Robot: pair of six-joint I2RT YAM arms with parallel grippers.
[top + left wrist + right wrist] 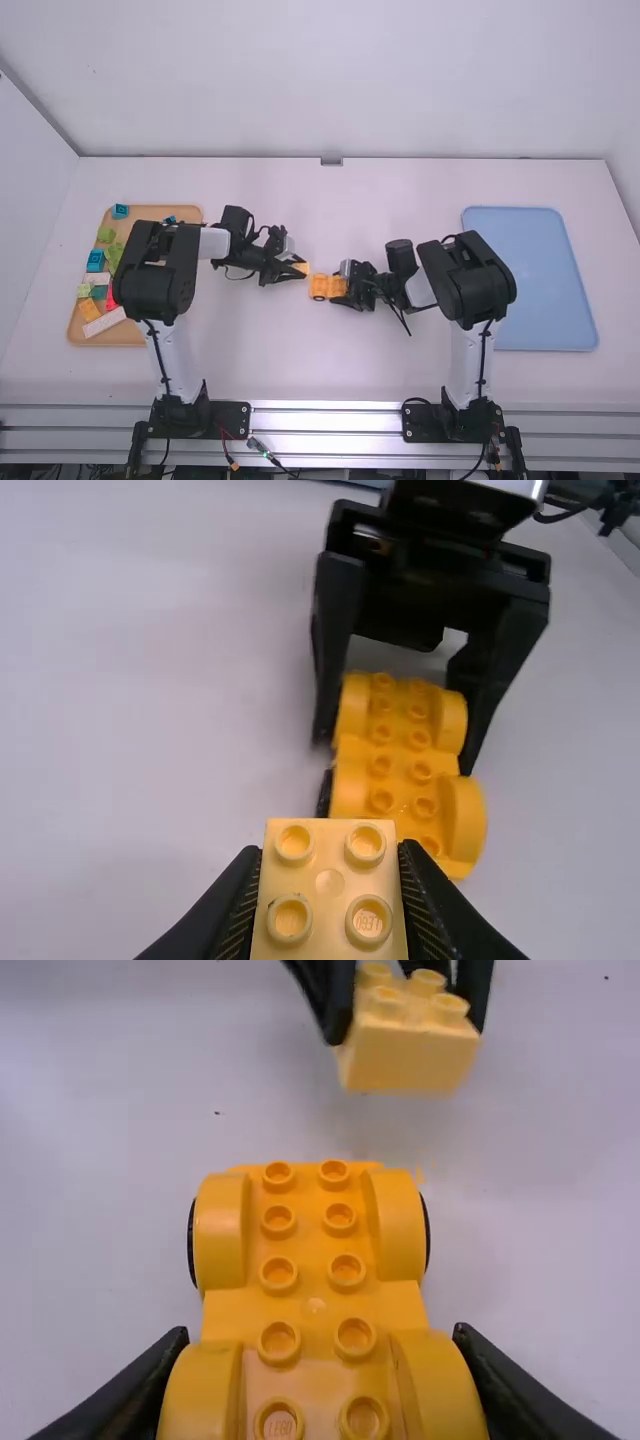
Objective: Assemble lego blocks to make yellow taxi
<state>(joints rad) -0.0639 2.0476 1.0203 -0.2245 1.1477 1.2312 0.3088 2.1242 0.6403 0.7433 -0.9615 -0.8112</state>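
While the left tool [299, 270] grips a pale yellow block [330, 880], fingers parted by its width, the right tool [340, 287] clamps one end of the yellow car base [310, 1285], studs up, at mid-counter [260, 370], block near its free end, not touching.

My left gripper [300, 268] pinching a pale yellow block [329, 884], its four studs facing my wrist camera, my right gripper [338, 287] farther off, its fingers astride one end of a studded yellow car base [400, 765], white table [140, 710] around them
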